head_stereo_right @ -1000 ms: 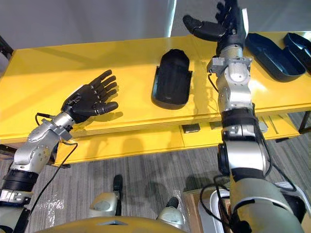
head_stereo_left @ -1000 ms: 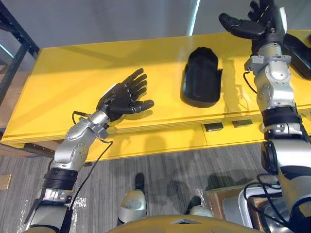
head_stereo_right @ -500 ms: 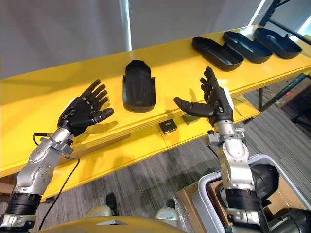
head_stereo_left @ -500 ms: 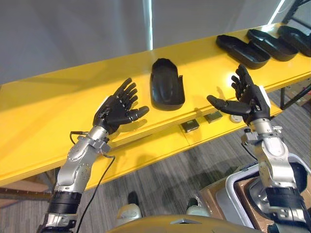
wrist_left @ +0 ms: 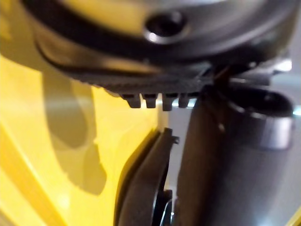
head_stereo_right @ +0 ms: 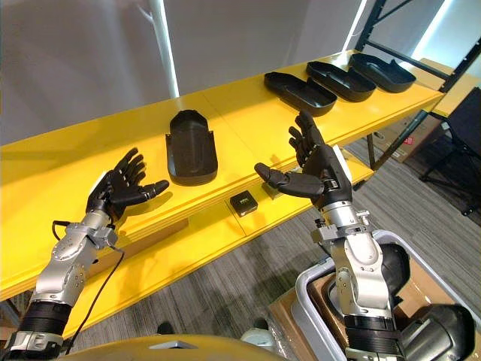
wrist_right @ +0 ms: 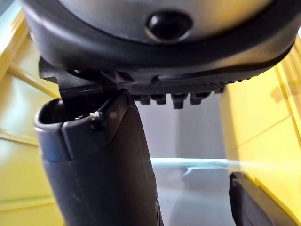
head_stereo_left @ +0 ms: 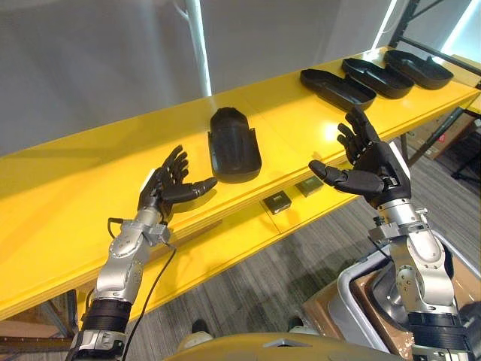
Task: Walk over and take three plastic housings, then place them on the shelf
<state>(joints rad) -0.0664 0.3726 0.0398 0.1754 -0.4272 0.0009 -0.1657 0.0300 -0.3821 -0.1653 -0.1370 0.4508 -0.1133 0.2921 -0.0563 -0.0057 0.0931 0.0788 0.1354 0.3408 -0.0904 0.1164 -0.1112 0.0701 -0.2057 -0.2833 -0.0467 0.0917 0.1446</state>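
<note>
One black plastic housing [head_stereo_left: 234, 144] lies alone on the yellow table [head_stereo_left: 90, 195], open side up. Three more black housings [head_stereo_left: 337, 88] lie in a row, open side up, at the table's far right end. My left hand [head_stereo_left: 167, 188] hovers open, palm inward, over the table's front edge, left of the single housing. My right hand [head_stereo_left: 364, 167] is open in the air before the table's front edge, right of that housing, holding nothing. The single housing's edge [wrist_left: 141, 188] also appears in the left wrist view.
A lower yellow ledge [head_stereo_left: 225, 241] runs under the tabletop with two small dark boxes [head_stereo_left: 278, 202] on it. A grey bin [head_stereo_left: 368, 301] with a brown carton stands on the floor at lower right. A dark rack frame [head_stereo_right: 391, 11] rises at the far right.
The camera has swung, so the table sits at a new angle and the row of housings shows more fully. Both hands stay open and empty; the left hand has dropped a little.
</note>
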